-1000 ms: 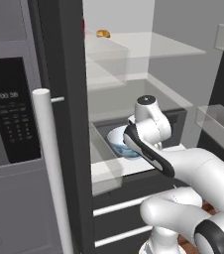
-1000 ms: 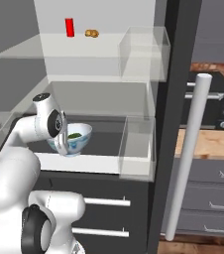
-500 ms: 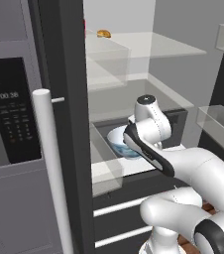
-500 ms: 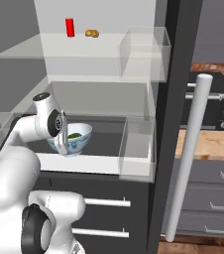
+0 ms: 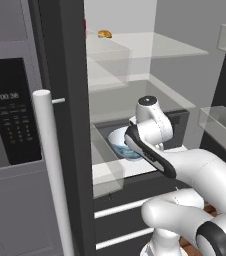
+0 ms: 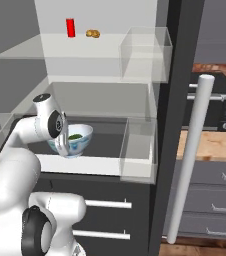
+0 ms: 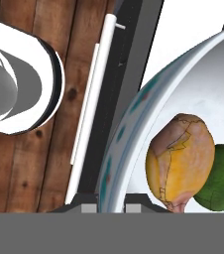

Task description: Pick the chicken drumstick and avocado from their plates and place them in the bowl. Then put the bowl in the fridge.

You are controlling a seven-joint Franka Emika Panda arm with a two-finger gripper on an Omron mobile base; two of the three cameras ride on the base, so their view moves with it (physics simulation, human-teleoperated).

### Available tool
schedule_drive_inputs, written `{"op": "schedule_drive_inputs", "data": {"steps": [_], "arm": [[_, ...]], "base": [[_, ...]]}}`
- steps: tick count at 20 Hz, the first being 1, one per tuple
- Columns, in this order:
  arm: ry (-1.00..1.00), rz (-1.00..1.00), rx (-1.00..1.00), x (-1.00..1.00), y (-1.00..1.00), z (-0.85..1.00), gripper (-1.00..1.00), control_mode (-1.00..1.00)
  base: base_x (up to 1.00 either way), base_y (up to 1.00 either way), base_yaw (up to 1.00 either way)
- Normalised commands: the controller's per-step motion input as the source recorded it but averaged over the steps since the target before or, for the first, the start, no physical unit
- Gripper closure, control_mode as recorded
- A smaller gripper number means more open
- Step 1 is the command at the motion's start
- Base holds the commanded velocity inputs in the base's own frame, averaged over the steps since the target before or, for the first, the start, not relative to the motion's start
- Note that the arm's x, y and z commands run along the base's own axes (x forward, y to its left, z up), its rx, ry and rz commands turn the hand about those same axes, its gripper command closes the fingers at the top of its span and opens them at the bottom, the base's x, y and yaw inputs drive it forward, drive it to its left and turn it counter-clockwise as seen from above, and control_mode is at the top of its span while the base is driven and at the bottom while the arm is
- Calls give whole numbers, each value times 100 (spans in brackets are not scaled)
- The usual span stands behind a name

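Note:
The pale blue-white bowl (image 5: 119,143) (image 6: 80,140) sits on a lower shelf inside the open fridge (image 6: 100,95). My gripper (image 7: 111,207) (image 6: 62,148) is shut on the bowl's near rim (image 7: 115,144), one fingertip on each side of the wall. Inside the bowl lie the golden-brown chicken drumstick (image 7: 182,159) and, beside it, the dark green avocado (image 7: 222,179) (image 6: 75,136). In the left base view my hand (image 5: 147,131) covers part of the bowl. The plates are out of view.
A red can (image 6: 70,27) and a small orange item (image 6: 92,33) (image 5: 104,34) stand on the top shelf. Clear bins (image 6: 138,149) flank the shelf. Long silver door handles (image 5: 52,170) (image 6: 187,160) stand close on both sides. Drawers (image 6: 105,204) lie below; a black oven (image 6: 212,100) is right.

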Motion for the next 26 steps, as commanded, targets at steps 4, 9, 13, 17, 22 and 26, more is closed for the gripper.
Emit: {"op": "schedule_drive_inputs", "data": {"steps": [4, 9, 13, 17, 22, 26], "arm": [[0, 0, 0, 0, 0, 0, 100, -100], [0, 0, 0, 0, 0, 0, 100, -100], [0, 0, 0, -1, 0, 0, 100, -100], [-20, 3, 3, -38, 0, 2, 100, -100], [-11, 0, 18, -50, -12, 25, 100, -100], [1, 0, 17, -34, -24, 35, 100, -100]], "base": [[0, 0, 0], [0, 0, 0], [0, 0, 0], [0, 0, 0], [0, 0, 0], [0, 0, 0]]}}
